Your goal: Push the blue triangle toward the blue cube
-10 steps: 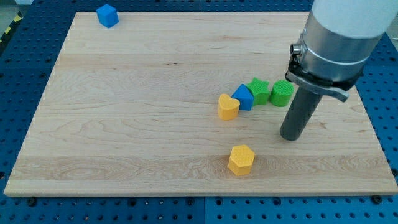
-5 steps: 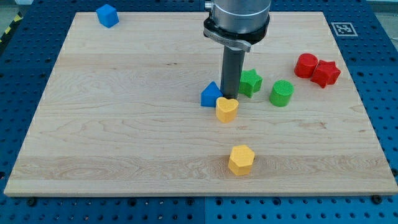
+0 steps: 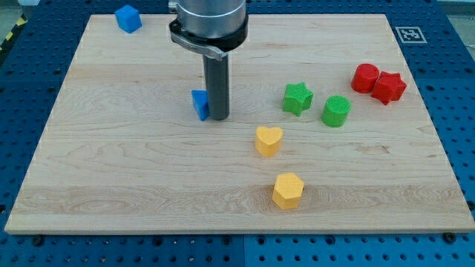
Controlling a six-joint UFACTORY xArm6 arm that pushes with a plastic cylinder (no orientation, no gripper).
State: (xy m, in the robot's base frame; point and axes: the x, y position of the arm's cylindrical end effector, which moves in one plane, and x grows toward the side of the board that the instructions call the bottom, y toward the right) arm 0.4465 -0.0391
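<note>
Wooden worktop (image 3: 133, 163), pale, rectangular, set on a blue perforated base (image 3: 460, 111); holds eight blocks, with one printed marker beside it on the base.

Containers: cannot see any; all blocks lie loose on the worktop.

Blue, two.
- blue triangle (image 3: 199, 104): left of centre, touching the left side of my tip (image 3: 218, 117); partly hidden by the rod (image 3: 217, 85).
- blue cube (image 3: 128, 18): top-left corner of the worktop, well apart from the triangle, up and to the view's left of it.

Green, two.
- green star (image 3: 297, 98): right of centre.
- green cylinder (image 3: 336, 111): ribbed, just beside the star on its right, slightly lower, not touching.

Red, two.
- red cylinder (image 3: 365, 77): near the right edge.
- red star (image 3: 389, 87): touching the red cylinder on its right.

Yellow, two.
- yellow heart (image 3: 269, 140): below and right of my tip, apart from it.
- yellow hexagon (image 3: 288, 190): near the bottom edge, below the heart, apart from it.

Marker (image 3: 407, 33): one black-and-white square, just outside the top-right corner of the worktop.

Arm: one; grey collar (image 3: 208, 30) above a dark straight rod, upright, entering from the view's top. Tip down on the worktop, just right of the blue triangle, with the green pair well off to its right.

Fingers: not fitted, rod end only, so neither clenched nor released, nothing grasped.
</note>
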